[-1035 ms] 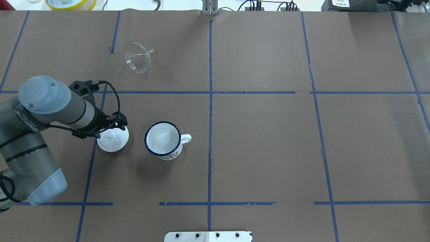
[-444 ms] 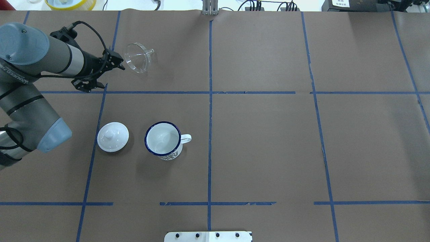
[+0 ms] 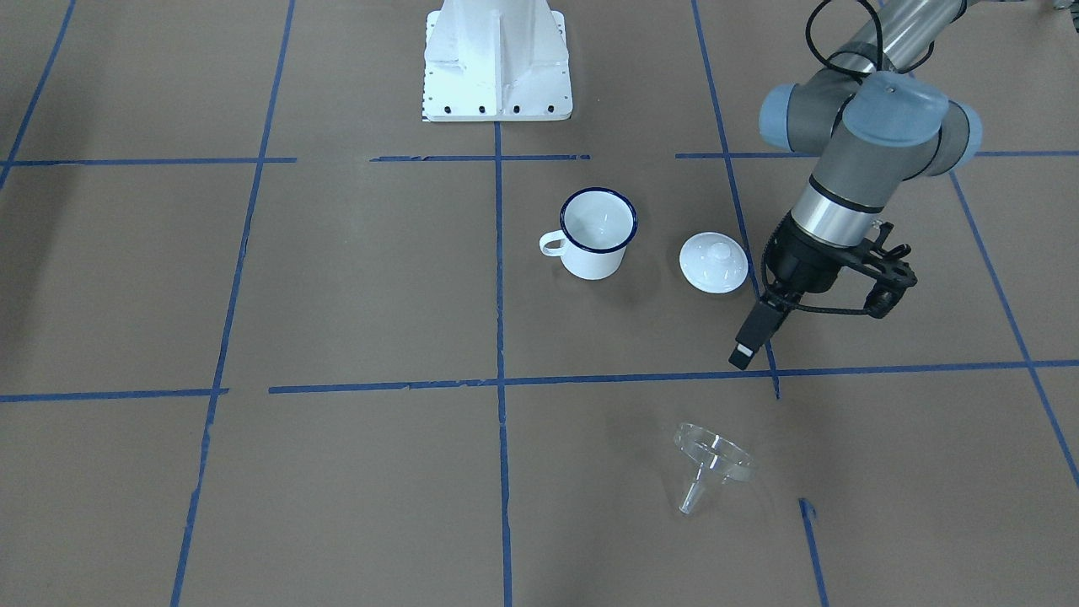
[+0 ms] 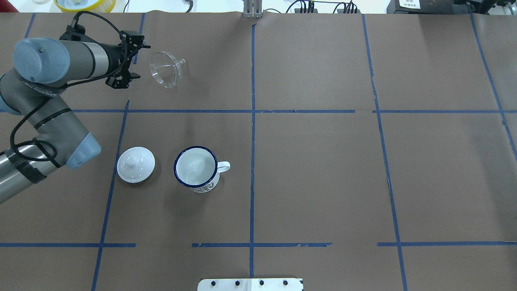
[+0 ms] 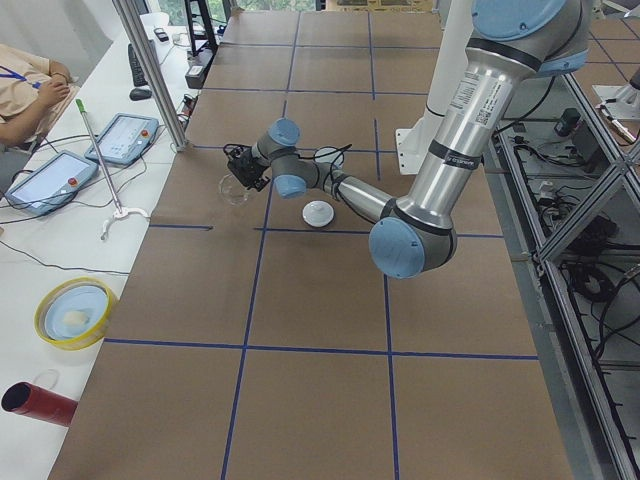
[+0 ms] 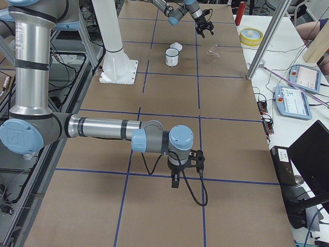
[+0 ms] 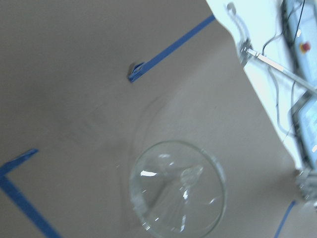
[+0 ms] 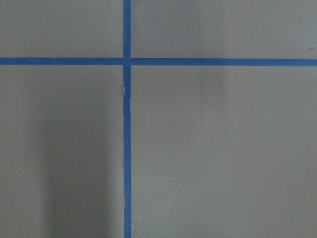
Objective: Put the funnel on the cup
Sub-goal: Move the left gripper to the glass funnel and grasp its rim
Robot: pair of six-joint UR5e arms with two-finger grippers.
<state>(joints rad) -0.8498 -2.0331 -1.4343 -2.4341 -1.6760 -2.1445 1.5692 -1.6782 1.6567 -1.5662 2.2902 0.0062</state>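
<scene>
The clear funnel (image 4: 165, 68) lies on its side at the far left of the table, spout toward the right; it also shows in the front-facing view (image 3: 712, 462) and fills the lower part of the left wrist view (image 7: 177, 187). The white mug with a dark blue rim (image 4: 196, 169) stands upright and empty, handle to the right, well nearer than the funnel. My left gripper (image 4: 130, 60) hovers just left of the funnel's rim without touching it; its fingers are spread apart, open. My right gripper (image 6: 175, 181) hangs far off over bare table.
A round white knobbed lid (image 4: 135, 164) lies just left of the mug. Blue tape lines cross the brown table cover. The robot's white base plate (image 3: 497, 59) sits at the near edge. A yellow bowl (image 4: 85, 4) sits beyond the far edge.
My left gripper has moved from over the white lid away to the far side, up to the left of the funnel. The lid, mug and funnel have not moved.
</scene>
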